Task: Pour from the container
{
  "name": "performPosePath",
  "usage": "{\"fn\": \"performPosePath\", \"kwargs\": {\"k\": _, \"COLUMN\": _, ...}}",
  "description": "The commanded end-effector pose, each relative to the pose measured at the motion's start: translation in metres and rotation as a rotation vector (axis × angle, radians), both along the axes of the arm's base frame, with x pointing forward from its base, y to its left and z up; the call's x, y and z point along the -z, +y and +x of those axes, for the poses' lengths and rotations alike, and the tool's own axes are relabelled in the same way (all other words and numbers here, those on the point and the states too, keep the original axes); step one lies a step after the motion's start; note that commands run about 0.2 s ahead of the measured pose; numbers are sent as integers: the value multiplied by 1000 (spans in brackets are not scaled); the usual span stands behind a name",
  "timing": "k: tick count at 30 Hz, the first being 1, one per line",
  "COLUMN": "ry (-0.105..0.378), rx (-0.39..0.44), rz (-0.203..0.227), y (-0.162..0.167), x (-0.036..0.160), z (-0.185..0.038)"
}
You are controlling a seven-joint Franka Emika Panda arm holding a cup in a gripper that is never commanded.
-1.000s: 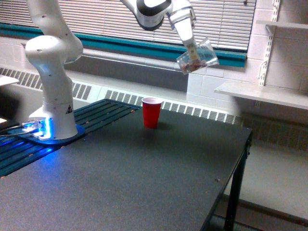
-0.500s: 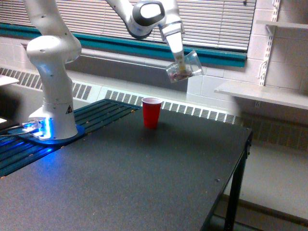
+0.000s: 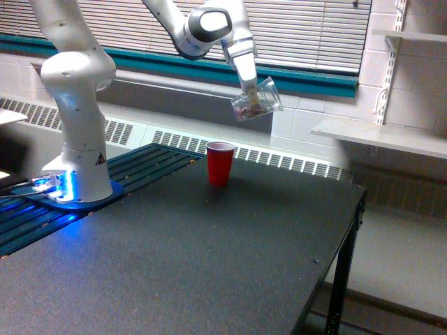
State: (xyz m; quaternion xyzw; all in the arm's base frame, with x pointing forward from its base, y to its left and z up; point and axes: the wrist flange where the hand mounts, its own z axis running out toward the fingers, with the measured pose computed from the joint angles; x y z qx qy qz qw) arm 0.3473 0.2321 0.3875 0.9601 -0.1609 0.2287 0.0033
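Your arm holds a clear cup tilted in the air above a dark table.

Your gripper [image 3: 249, 90] is clamped on the container [image 3: 256, 99], which leans with small pinkish-brown pieces gathered at its lower end. It hangs above the red cup [image 3: 220, 162] and slightly toward the exterior view's right. The red cup stands upright on the black table [image 3: 209, 258], near the far edge. The arm's white base [image 3: 78, 139] stands at the exterior view's left.

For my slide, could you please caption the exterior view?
Panda gripper holds a tilted clear cup of pinkish-brown pieces above a red cup.
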Motion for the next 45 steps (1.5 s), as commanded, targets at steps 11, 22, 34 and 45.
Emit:
{"fn": "performPosePath", "kwargs": {"k": 11, "ry": 48, "rx": -14, "rz": 22, "y": 26, "x": 27, "z": -60}}
{"fn": "performPosePath", "kwargs": {"k": 22, "ry": 75, "rx": 34, "rz": 1, "y": 7, "x": 48, "z": -85}}
{"fn": "performPosePath", "kwargs": {"k": 34, "ry": 114, "rx": 46, "rz": 3, "y": -1, "x": 60, "z": -112}}
{"fn": "performPosePath", "kwargs": {"k": 45, "ry": 160, "rx": -7, "rz": 0, "y": 23, "x": 72, "z": -126}}
